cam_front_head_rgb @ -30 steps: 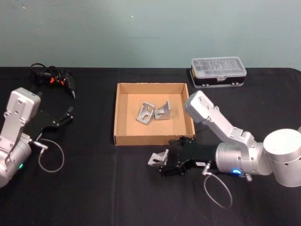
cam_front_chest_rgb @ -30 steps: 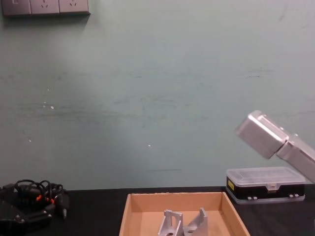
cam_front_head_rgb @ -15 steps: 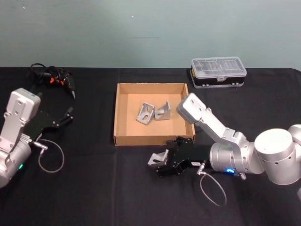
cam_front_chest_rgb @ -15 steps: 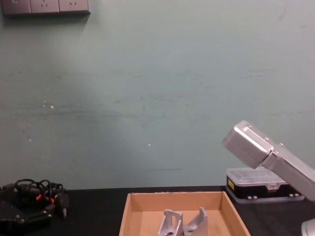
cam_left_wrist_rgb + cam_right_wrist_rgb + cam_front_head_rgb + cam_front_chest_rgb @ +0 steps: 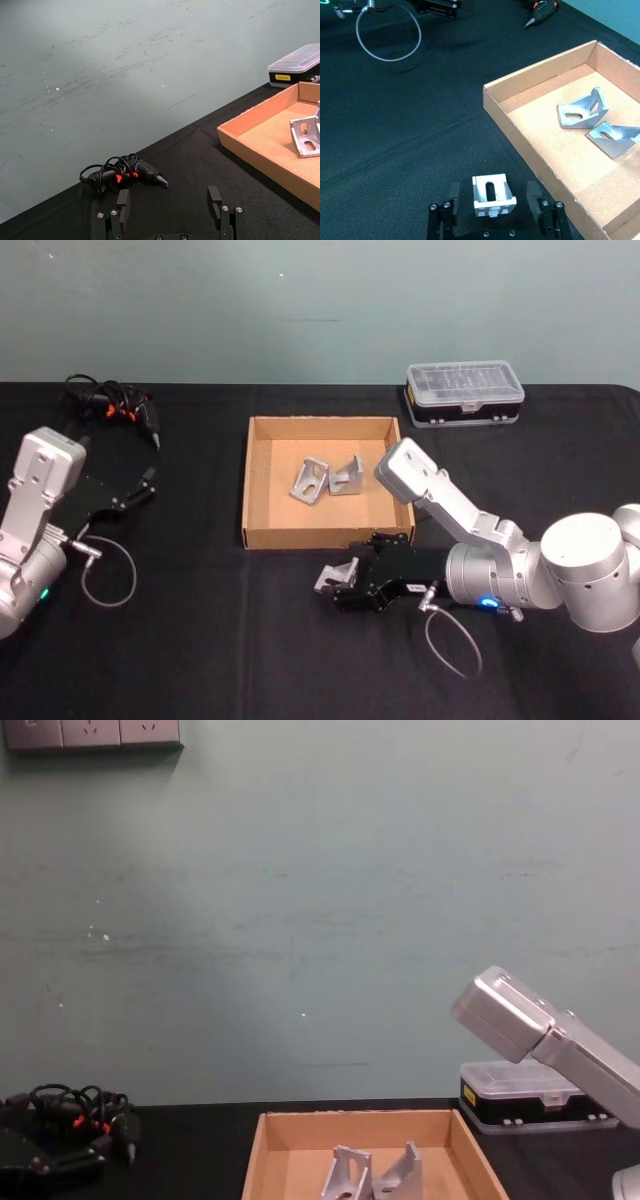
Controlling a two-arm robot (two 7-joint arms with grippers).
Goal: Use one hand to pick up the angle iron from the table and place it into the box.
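Just outside the front wall of the box (image 5: 324, 536), on the robot's side of it, the right gripper (image 5: 491, 202) sits low over the table (image 5: 200, 640) with its two black fingers (image 5: 451, 196) spread apart. Between them lies an angle iron (image 5: 492, 194), a small silver bracket. The right wrist view shows a gap on each side of the bracket, so the fingers straddle it without pinching it. One face of the bracket lies roughly level and faces upward, with an oval slot whose long axis runs along the line of the fingers, toward the gripper body. Its triangular side ribs face the two fingers. In the head view the angle iron (image 5: 338, 577) is near the front wall of the box and a little right of that wall's middle, with the right gripper (image 5: 343, 587) reaching it from the robot's right.

Inside the box, two more angle brackets (image 5: 328, 478) rest on the cardboard floor, close together near the middle, toward the far wall.

Beyond the far right corner of the box stands a black case with a clear lid (image 5: 465, 393). Well to the left of the box, the left gripper (image 5: 146, 484) hangs near the table with its fingers (image 5: 122, 202) spread and nothing between them. Behind it, left of the box's far corner, lies a black tool with a bundled cable (image 5: 112, 405).
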